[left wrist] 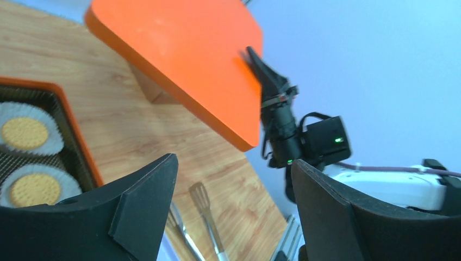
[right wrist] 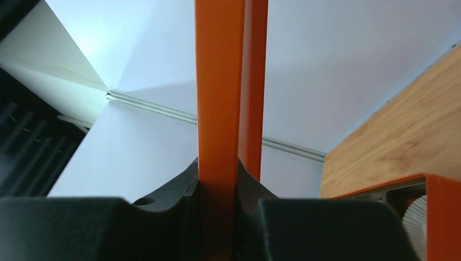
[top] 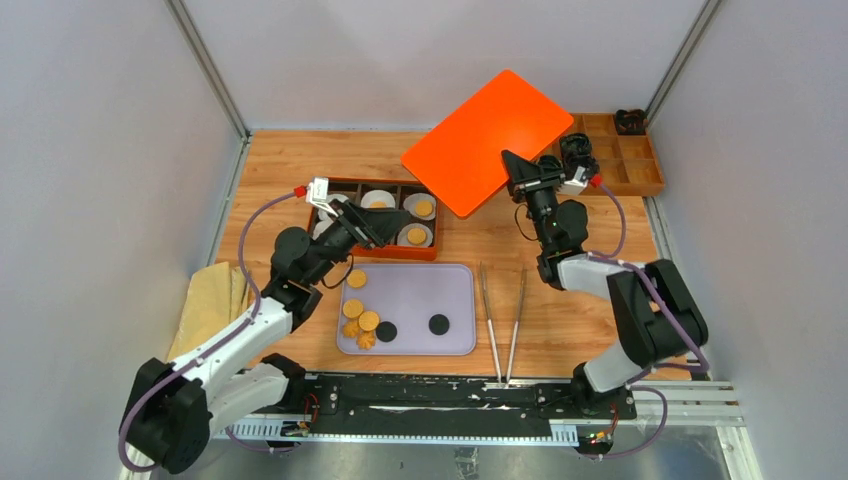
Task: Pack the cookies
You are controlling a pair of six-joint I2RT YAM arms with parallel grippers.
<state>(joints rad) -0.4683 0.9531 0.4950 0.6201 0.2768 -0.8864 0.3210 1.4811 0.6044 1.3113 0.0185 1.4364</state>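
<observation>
Several golden cookies (top: 357, 279) and two black ones (top: 438, 324) lie on a lavender tray (top: 455, 285). More golden cookies (top: 417, 236) sit in white paper cups inside an orange box (top: 345, 183); two show in the left wrist view (left wrist: 24, 133). My left gripper (top: 388, 232) hovers over the box's front right, open and empty (left wrist: 234, 163). My right gripper (top: 514, 167) is shut on the edge of the orange lid (top: 487, 140) and holds it tilted in the air behind the box. In the right wrist view the lid's edge (right wrist: 217, 81) is clamped between the fingers of that gripper (right wrist: 217, 176).
Metal tongs (top: 505, 320) lie right of the tray and show in the left wrist view (left wrist: 204, 212). A wooden compartment organizer (top: 625, 155) stands at the back right. A tan folded cloth (top: 210, 300) lies at the left table edge. Grey walls enclose the table.
</observation>
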